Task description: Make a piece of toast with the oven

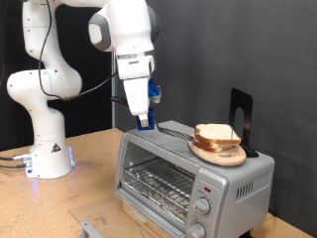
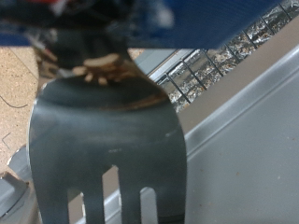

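The silver oven [image 1: 158, 159] stands on the wooden table with its wire rack [image 1: 158, 181] showing at the front. Two slices of toast [image 1: 218, 133] lie stacked on a round wooden plate [image 1: 226, 156] on the oven's top, towards the exterior view's right. My gripper [image 1: 146, 121], with blue fingers, hangs just above the left part of the oven's top, apart from the toast. In the wrist view a dark flat fork-shaped tool [image 2: 103, 131] fills the picture, its handle running up between my blue fingers [image 2: 187, 23]. The oven's metal top [image 2: 248, 140] lies below it.
A black upright stand [image 1: 241, 117] sits on the oven's top behind the plate. Round knobs [image 1: 204, 204] run down the oven's right front. The white robot base [image 1: 45, 149] stands at the exterior view's left. A metal part [image 1: 91, 229] lies at the bottom edge.
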Controlling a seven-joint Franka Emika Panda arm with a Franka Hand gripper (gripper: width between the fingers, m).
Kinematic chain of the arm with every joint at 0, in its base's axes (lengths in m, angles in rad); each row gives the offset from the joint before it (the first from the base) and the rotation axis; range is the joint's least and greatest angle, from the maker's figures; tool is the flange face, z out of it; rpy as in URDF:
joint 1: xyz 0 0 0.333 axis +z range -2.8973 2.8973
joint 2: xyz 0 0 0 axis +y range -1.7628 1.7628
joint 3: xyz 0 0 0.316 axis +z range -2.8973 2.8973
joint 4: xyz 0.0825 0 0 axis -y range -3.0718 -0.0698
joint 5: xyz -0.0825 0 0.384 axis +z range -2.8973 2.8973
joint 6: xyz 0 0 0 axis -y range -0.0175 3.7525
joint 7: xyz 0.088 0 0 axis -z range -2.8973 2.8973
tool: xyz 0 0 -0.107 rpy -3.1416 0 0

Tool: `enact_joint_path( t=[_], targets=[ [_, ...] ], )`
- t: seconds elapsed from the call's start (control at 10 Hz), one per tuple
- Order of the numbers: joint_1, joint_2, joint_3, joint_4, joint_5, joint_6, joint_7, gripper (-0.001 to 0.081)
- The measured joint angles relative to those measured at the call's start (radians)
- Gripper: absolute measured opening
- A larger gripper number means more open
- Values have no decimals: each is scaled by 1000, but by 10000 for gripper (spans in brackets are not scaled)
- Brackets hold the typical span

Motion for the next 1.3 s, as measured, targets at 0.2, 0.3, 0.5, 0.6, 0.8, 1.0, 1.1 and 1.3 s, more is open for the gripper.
enact_joint_path(
  t=[0.2,0.3,0.5,0.6,0.8,1.0,1.1,1.3],
  targets=[
    [0,0,10,0,1,11,0,401],
    [0,0,12,0,1,15,0,401],
    [0,-2,12,0,1,17,0,401],
    [0,-2,12,0,1,17,0,401],
    [0,-3,13,0,1,18,0,401],
    [0,-8,15,0,1,20,0,401],
    [0,-12,16,0,1,20,0,401],
    [0,-14,18,0,1,20,0,401]
  ],
)
